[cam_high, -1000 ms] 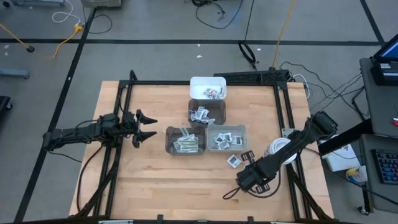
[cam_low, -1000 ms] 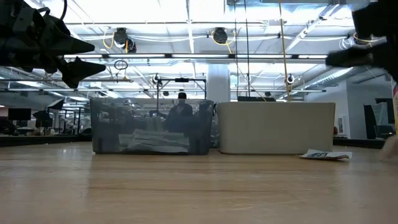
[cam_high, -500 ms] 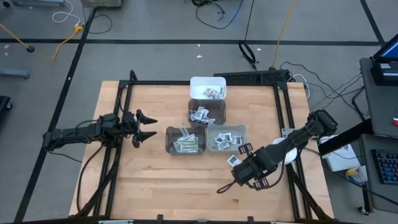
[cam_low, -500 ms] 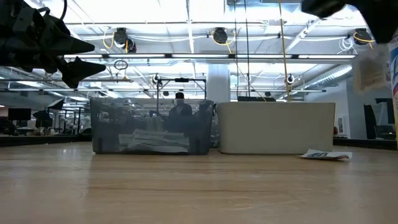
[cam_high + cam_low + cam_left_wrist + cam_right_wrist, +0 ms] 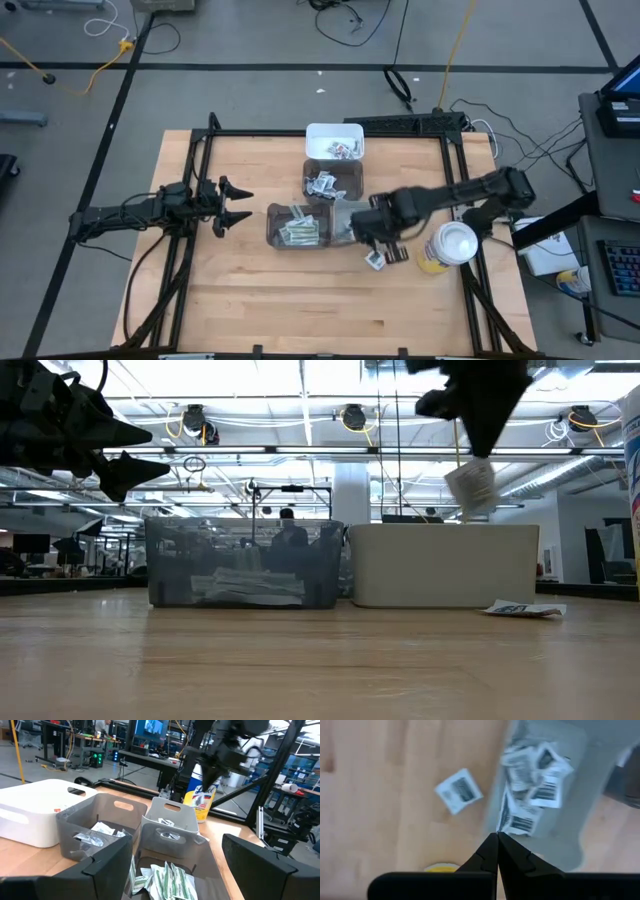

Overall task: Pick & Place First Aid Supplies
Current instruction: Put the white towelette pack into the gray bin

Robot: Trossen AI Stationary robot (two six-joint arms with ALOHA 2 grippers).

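Observation:
My right gripper [image 5: 366,226] hangs high over the light grey bin [image 5: 385,210] of square white sachets. It points down and is shut on one white sachet [image 5: 472,485]. A second sachet [image 5: 376,259] lies flat on the wood just near of that bin. My left gripper [image 5: 232,203] waits open and level at the table's left, facing the bins, with nothing between its fingers [image 5: 107,865]. My right gripper pinches the sachet by its upper edge [image 5: 474,463] between its two fingertips [image 5: 497,840]. The fingers come from above and point down. The sachet hangs tilted below them, lifted clear above the light grey bin's rim.
A dark bin [image 5: 297,226] of striped strip wrappers stands left of the light grey one. Behind them are a dark grey bin [image 5: 332,180] and a white bin [image 5: 334,141]. A yellow canister with a white lid [image 5: 450,245] stands at the right.
My right gripper has risen and swung from the table's near right toward the far left, past the canister, and now stands over the light grey bin. It stays shut, and the sachet has come with it, hanging below.

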